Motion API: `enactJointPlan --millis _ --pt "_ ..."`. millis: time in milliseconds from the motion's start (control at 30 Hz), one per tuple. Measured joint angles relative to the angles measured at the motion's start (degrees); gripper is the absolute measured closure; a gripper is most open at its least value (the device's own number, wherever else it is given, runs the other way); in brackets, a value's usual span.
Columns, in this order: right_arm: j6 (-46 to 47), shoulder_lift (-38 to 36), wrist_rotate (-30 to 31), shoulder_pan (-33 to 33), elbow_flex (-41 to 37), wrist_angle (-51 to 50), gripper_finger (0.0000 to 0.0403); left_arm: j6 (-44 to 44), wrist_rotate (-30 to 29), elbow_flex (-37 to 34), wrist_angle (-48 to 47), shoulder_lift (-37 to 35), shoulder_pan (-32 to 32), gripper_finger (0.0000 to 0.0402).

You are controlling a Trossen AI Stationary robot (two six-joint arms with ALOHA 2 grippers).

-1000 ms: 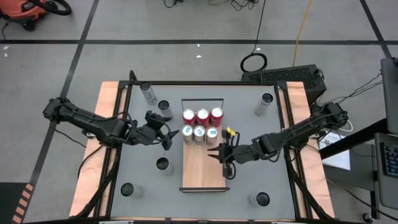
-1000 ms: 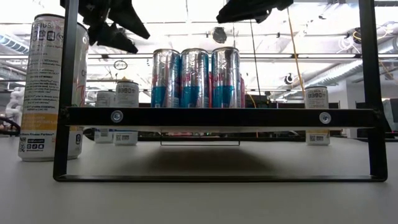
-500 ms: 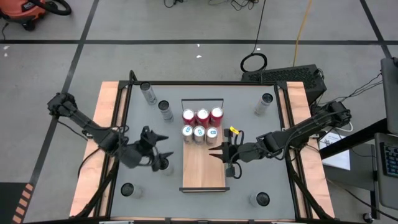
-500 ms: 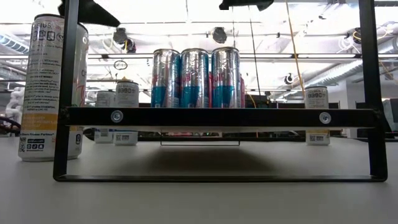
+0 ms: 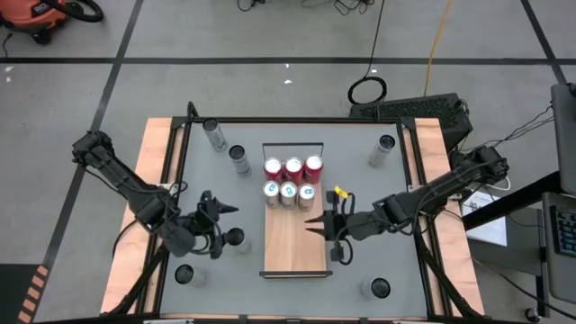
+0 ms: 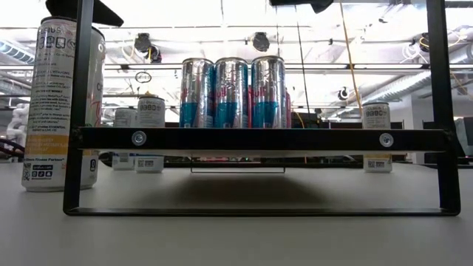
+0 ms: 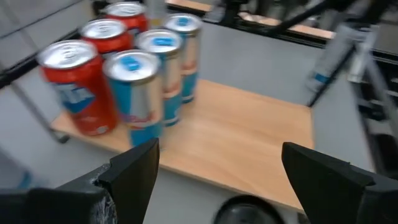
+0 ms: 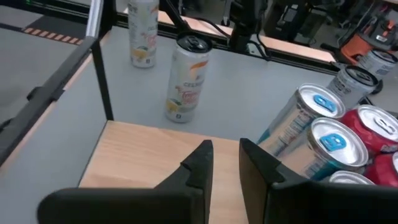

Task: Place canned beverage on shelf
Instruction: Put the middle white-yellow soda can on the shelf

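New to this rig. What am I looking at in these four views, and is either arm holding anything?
Two dark robot arms work at a grey table. One camera looks straight down, one sits at table height, and one rides on each wrist.

On the table lies a light-wood shelf carrying six cans: three red cans and three blue-and-silver cans in front of them. More loose cans stand around it on the table.

The left hand is open above one loose can, not gripping it; its wrist view shows the two spread fingers with a dark can top between them. The right hand is shut and empty over the bare part of the shelf.
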Motion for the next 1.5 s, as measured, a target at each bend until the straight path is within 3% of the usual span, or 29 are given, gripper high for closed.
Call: enactJointPlan --millis 200,333,467,600,667,1067,1333,1500 --pt "-0.24 0.0 -0.02 0.38 0.0 1.92 0.036 -5.25 -6.74 -0.08 -6.22 0.0 0.48 0.0063" --pt "0.18 0.0 0.05 0.37 0.0 1.91 0.036 -6.95 -12.78 -0.61 -6.38 0.11 0.48 0.0063" --pt "0.48 0.0 0.07 0.37 0.0 1.91 0.036 -7.17 -13.75 -0.68 -6.37 0.42 0.48 0.0063" --pt "0.95 0.0 0.1 0.37 0.0 1.92 0.036 -7.12 -21.87 -0.68 -6.21 0.42 0.67 0.0063" --pt "1.32 0.0 0.13 0.37 0.0 1.91 0.036 -6.75 -23.04 -0.68 -6.29 0.42 1.49 0.0063" --pt "-3.34 0.01 0.2 0.35 0.0 1.89 0.036 -2.37 -18.9 -0.72 -6.42 0.17 11.2 0.0098" --pt "-8.15 0.02 0.21 0.34 0.0 1.84 0.036 -1.13 -10.18 -0.74 -10.2 0.17 20.58 0.0098" --pt "-9.31 0.02 0.22 0.26 0.0 1.58 0.036 -1.13 -1.74 -0.74 -10.5 0.16 20.9 0.0098"
